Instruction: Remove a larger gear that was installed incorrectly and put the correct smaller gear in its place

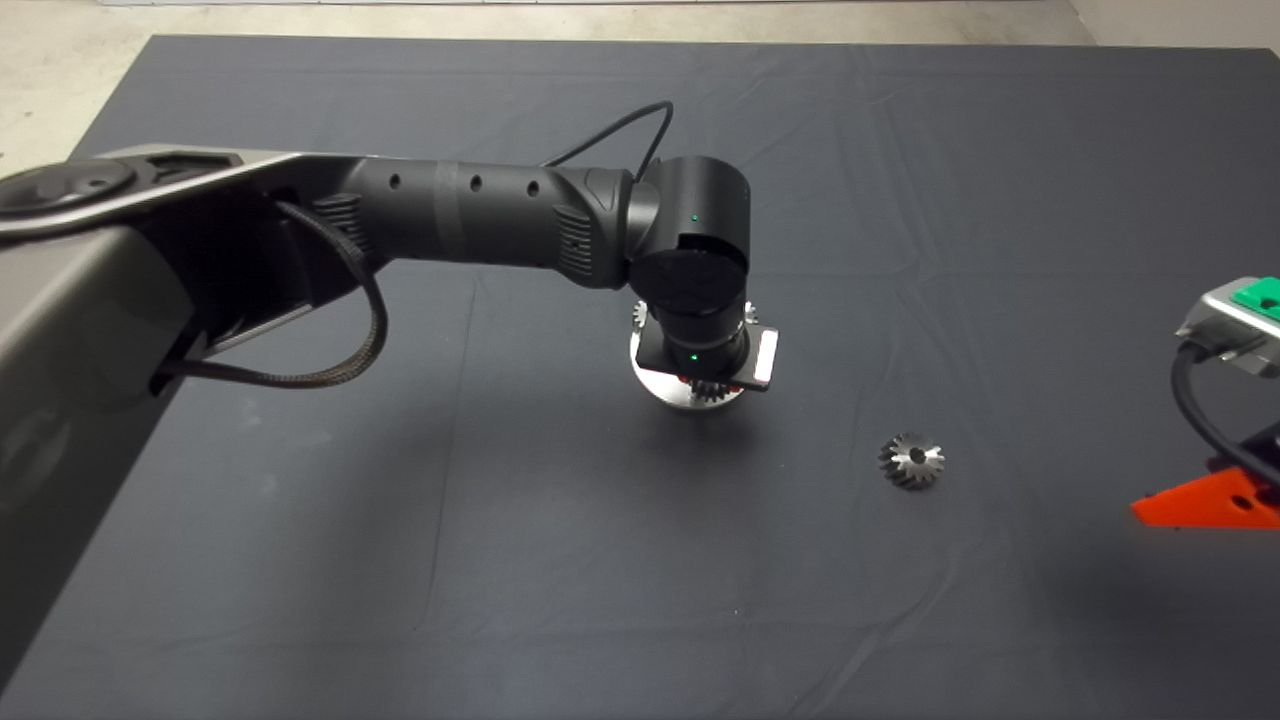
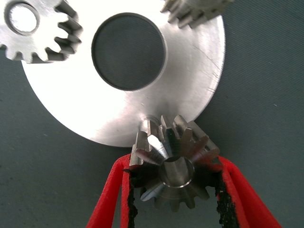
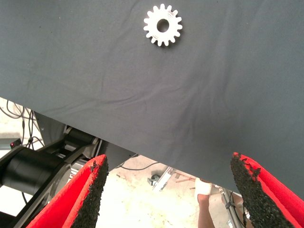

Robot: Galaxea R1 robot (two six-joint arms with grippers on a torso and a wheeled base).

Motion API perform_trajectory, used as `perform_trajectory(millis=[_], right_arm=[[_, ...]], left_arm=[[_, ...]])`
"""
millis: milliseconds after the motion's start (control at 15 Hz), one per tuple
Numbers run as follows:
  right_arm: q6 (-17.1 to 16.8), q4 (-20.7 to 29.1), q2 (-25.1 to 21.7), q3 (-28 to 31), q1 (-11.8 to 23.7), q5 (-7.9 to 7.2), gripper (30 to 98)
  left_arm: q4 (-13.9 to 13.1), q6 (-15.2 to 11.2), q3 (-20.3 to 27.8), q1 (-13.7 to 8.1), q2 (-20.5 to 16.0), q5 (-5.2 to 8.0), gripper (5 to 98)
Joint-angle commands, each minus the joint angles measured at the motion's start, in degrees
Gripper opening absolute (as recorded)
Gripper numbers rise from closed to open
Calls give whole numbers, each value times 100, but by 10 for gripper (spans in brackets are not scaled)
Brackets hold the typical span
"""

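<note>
My left gripper [image 2: 175,176] is shut on the larger gear [image 2: 173,164], dark grey steel with flaring teeth, one red finger [image 2: 111,194] on each side. The gear sits at the rim of the round silver plate [image 2: 71,104], partly over the mat. In the head view the left wrist covers the gripper [image 1: 706,385] above the plate [image 1: 662,388] at mid-mat. The smaller gear [image 1: 912,461], bright with straight teeth, lies loose on the mat to the right and also shows in the right wrist view [image 3: 163,25]. My right gripper [image 3: 168,164] is open and empty at the right edge [image 1: 1205,505].
Two straight-toothed silver gears [image 2: 38,28] [image 2: 194,9] sit on the plate around its large round hole [image 2: 128,50]. The right wrist view shows the mat's edge, the robot's base [image 3: 33,173] and what looks like a person's leg [image 3: 204,209] on the floor.
</note>
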Motion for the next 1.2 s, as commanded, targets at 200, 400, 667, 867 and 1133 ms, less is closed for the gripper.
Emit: perform_trajectory(millis=[200,400,667,867,1133], right_arm=[[27,174,-15,18,86,3,681],[29,177,-8,18,78,3,681],[27,183,-16,18,78,3,681],[27,183,-7,18,87,3,681],[28,183,-7,18,87,3,681]], left_arm=[[447,-4,77,152,-4,133,315],[599,-4,77,152,-4,150,315],[711,14,68,152,-4,343,315],[737,14,86,152,-4,637,315],[722,23,121,152,-4,792,315]])
